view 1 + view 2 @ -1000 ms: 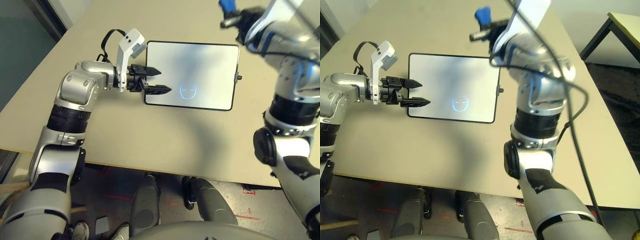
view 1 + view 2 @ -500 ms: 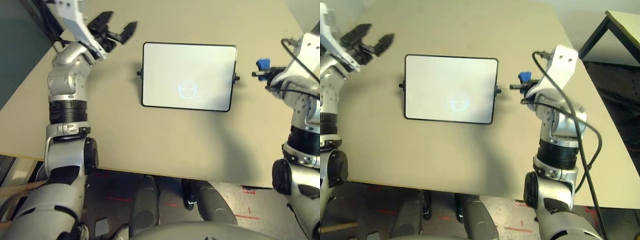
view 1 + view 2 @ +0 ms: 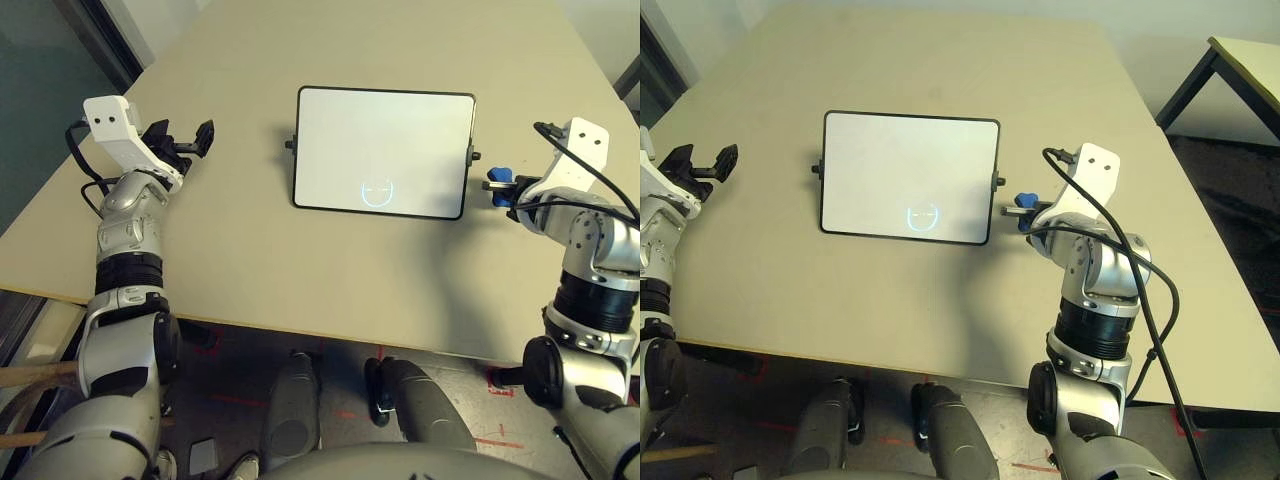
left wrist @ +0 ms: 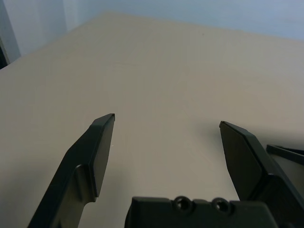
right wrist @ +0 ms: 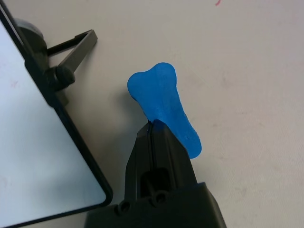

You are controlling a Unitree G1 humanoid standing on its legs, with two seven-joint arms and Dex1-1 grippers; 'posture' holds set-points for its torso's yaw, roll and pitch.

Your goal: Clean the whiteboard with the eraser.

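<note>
Judging by the board [image 3: 383,151], the cleaning is not finished: a small blue drawing [image 3: 376,189] (a round doodle, too small to read closely) sits near the front edge of the white surface, a little right of its middle, and nothing is on it to wipe it off. No other marks stand out on the board. It lies flat on the table [image 3: 300,270] in the middle, framed in black, with a knob on each short side.

What looks done is the pick-up. The eraser [image 5: 163,105] is off the table surface and held by the right gripper [image 5: 154,127], just beside the board's right-hand short side, near the knob there, but not over the white surface. I cannot tell whether the eraser touches the table. What is left, as I read it, is to carry the eraser over the frame to the drawing and rub until the mark is gone.

Right jaws: pressed together with almost no gap showing, pinching the blue eraser near its middle, so that an end sticks out on each side of the fingers.

Left jaws: spread wide, with bare table between the two fingers [image 4: 97,154] and nothing held. The left gripper [image 3: 183,143] hangs well apart from the board, off to its left side, touching nothing that I can see.
</note>
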